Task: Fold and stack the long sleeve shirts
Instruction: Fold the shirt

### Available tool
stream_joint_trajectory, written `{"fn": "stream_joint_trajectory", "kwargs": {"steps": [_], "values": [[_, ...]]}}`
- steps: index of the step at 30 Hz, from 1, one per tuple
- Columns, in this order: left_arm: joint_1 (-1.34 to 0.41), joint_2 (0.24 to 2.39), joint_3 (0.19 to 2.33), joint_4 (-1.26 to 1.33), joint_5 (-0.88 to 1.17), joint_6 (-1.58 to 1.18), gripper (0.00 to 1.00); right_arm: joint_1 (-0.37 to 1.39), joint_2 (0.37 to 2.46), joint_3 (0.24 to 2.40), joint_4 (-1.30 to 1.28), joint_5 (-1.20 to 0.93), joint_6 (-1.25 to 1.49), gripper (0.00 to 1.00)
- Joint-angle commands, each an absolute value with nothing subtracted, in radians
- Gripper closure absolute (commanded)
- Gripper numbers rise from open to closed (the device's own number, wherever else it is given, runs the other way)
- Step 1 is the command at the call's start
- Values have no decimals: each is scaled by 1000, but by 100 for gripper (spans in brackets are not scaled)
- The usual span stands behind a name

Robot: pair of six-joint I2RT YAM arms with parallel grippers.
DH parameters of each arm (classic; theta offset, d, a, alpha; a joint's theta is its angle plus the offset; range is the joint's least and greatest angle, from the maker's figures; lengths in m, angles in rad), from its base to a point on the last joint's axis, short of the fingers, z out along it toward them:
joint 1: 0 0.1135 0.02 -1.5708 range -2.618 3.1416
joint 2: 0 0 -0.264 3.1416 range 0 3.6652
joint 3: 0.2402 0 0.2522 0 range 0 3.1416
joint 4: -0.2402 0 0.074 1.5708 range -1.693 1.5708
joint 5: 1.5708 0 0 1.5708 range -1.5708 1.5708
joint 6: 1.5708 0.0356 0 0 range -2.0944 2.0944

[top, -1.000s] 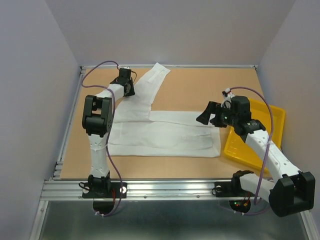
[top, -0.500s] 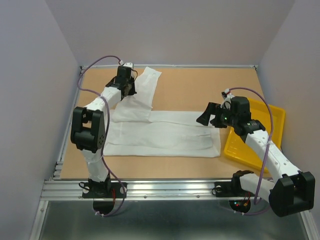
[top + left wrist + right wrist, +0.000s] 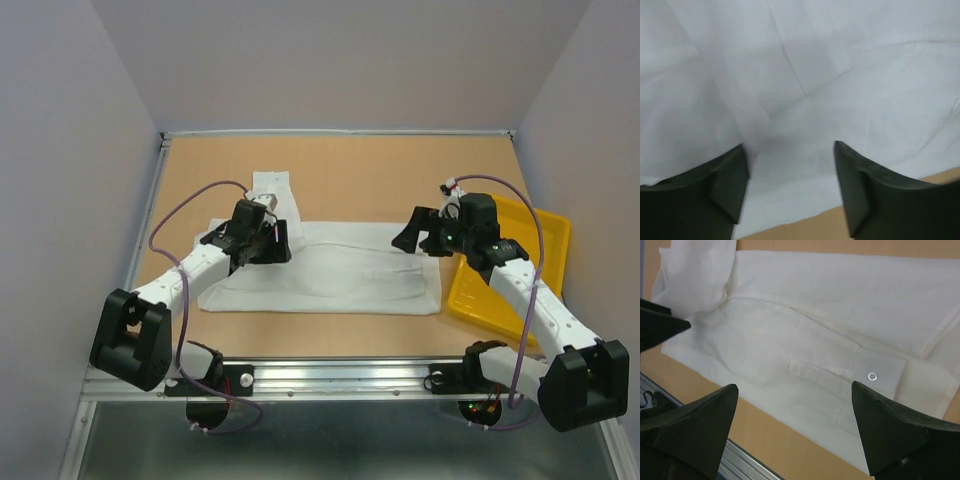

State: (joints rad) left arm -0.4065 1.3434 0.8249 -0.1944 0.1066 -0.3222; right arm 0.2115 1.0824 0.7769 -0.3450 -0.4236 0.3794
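Note:
A white long sleeve shirt [image 3: 340, 275] lies flat across the middle of the table, one sleeve folded over its body. The buttoned cuff [image 3: 872, 376] of that sleeve rests near the shirt's right end. My left gripper [image 3: 272, 243] hovers over the shirt's left part, open, with only fabric [image 3: 840, 75] beneath its dark fingers [image 3: 860, 190] and nothing between them. My right gripper [image 3: 412, 232] hangs over the shirt's right edge, wide open and empty, looking down on the shirt [image 3: 840, 305].
A yellow tray [image 3: 530, 262] sits at the right, under my right arm. The brown table top [image 3: 400, 170] shows behind the shirt. An aluminium rail [image 3: 340, 378] runs along the near edge. Grey walls enclose the back and sides.
My left arm swung from the far left corner to the shirt's middle, and its jaws opened. The right arm has not moved.

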Motion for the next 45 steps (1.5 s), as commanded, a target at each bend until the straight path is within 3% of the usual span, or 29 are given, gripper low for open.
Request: {"fn": "stream_joint_trajectory", "kwargs": {"steps": [1, 2, 6, 22, 34, 39, 43, 45], "values": [[-414, 1180, 758, -227, 152, -397, 6, 224, 1078, 815, -339, -433, 356, 0], [-414, 1163, 774, -244, 120, -402, 2, 224, 1077, 813, -339, -433, 356, 0], [-375, 1192, 889, -258, -76, -407, 1, 225, 1077, 807, -342, -431, 351, 0], [-144, 1906, 1458, -155, -146, -433, 18, 225, 1075, 801, -354, -451, 347, 0], [-141, 2180, 1626, -178, -187, -365, 25, 225, 1092, 779, -353, -471, 334, 0], [-144, 2220, 1635, -205, -167, -379, 41, 225, 1086, 772, -353, -469, 339, 0], [-147, 2204, 1626, -199, -155, -367, 74, 225, 1083, 772, -354, -469, 342, 0], [-152, 2195, 1623, -193, -140, -354, 82, 225, 1078, 773, -354, -471, 345, 0]]}}
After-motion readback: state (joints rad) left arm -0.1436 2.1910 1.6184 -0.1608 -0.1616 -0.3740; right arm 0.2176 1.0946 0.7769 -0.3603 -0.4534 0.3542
